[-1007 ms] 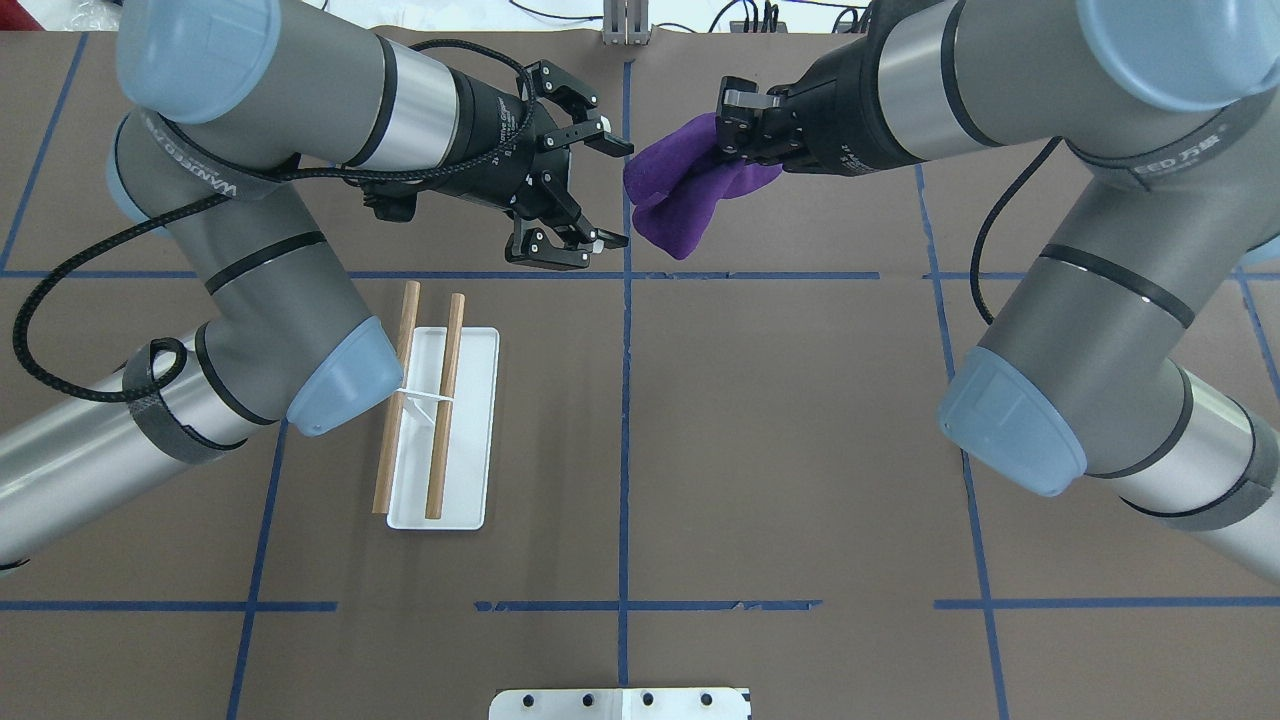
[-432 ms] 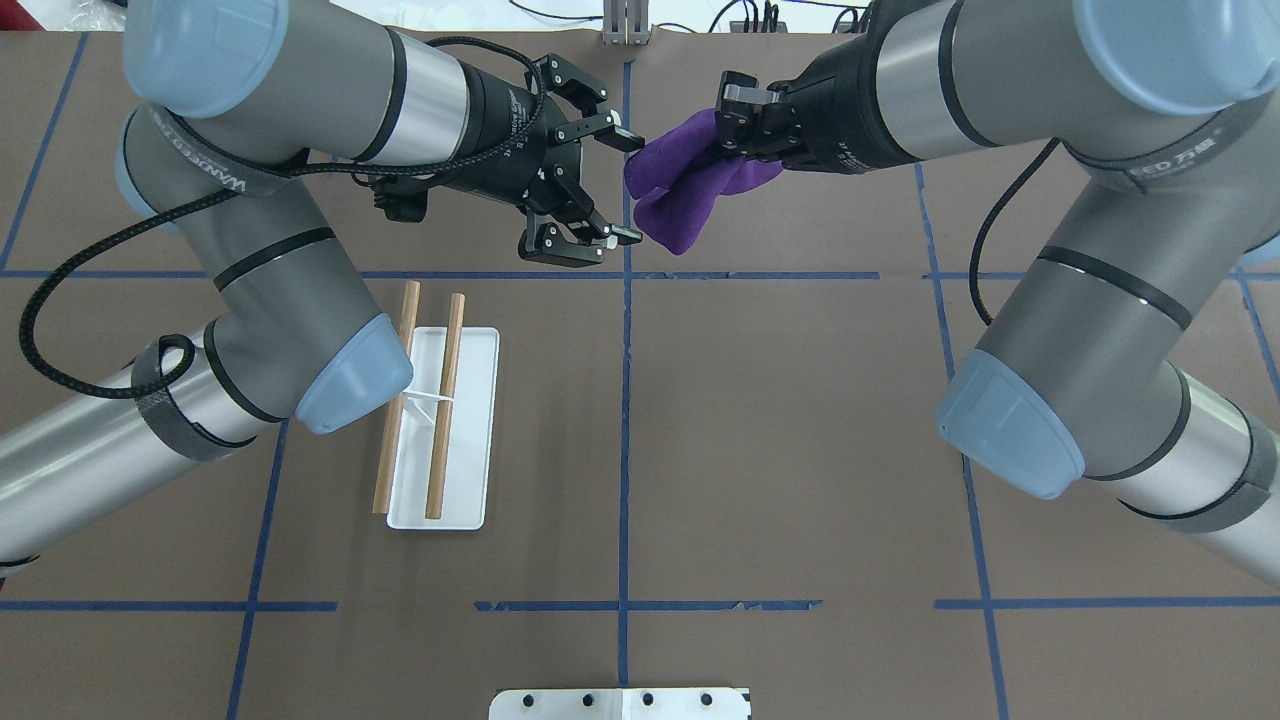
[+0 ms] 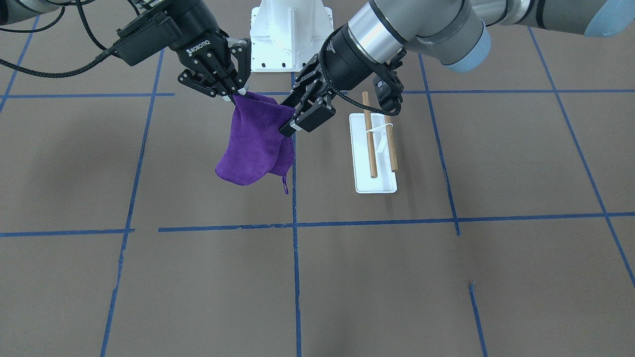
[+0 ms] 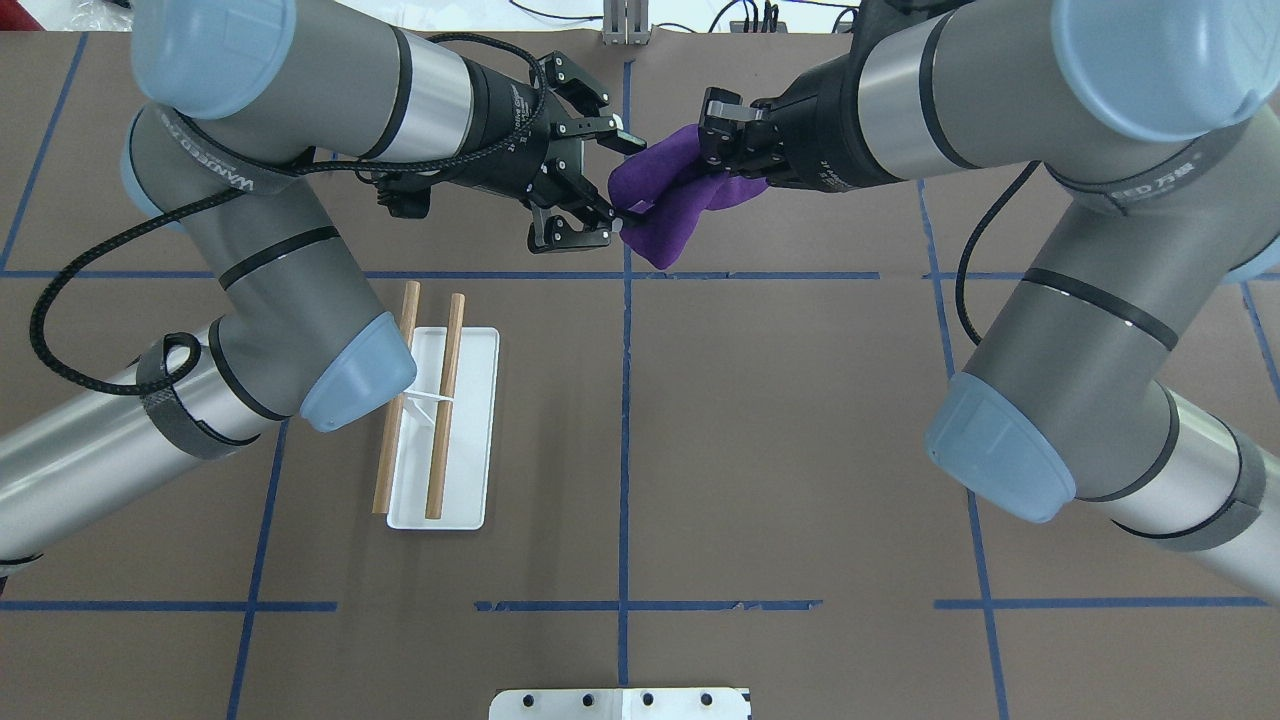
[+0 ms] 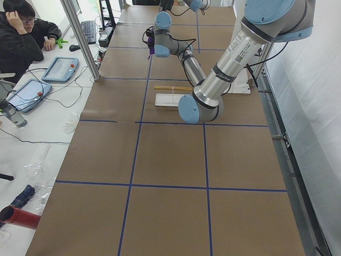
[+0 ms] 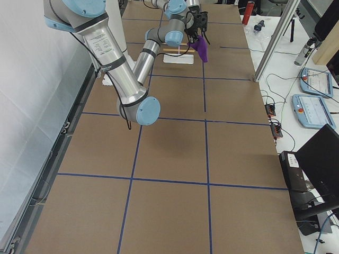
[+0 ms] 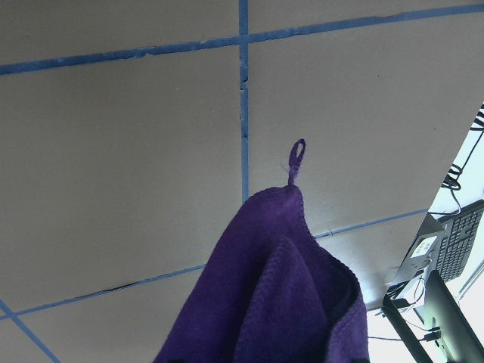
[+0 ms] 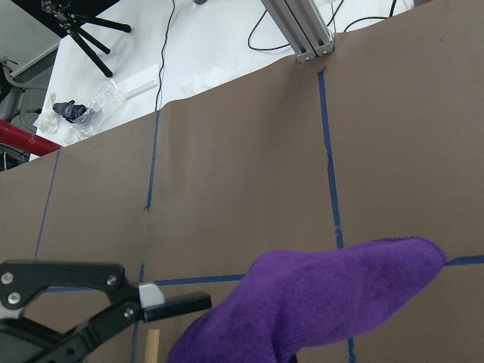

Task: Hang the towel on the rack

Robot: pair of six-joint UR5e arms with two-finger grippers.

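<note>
My right gripper (image 4: 712,150) is shut on the top of the purple towel (image 4: 665,200) and holds it in the air; the towel hangs down below it (image 3: 255,144), with its loop tag (image 3: 285,186) at the bottom. My left gripper (image 4: 625,180) is open, and its jaws stand on either side of the towel's near edge (image 3: 287,116). The left wrist view shows the towel (image 7: 280,302) and loop (image 7: 297,155) close up. The rack (image 4: 465,430), a white base with two wooden dowels (image 4: 445,400), stands on the table below the left arm.
A white metal pedestal (image 4: 620,703) with bolt holes stands at the table's near edge. An aluminium post (image 4: 627,25) stands at the far edge. Blue tape lines cross the brown table (image 4: 800,450). An operator (image 5: 21,37) sits beyond the table's far side.
My left gripper has barely moved; its open jaws straddle the towel's edge. My right gripper has shifted slightly left with the towel.
</note>
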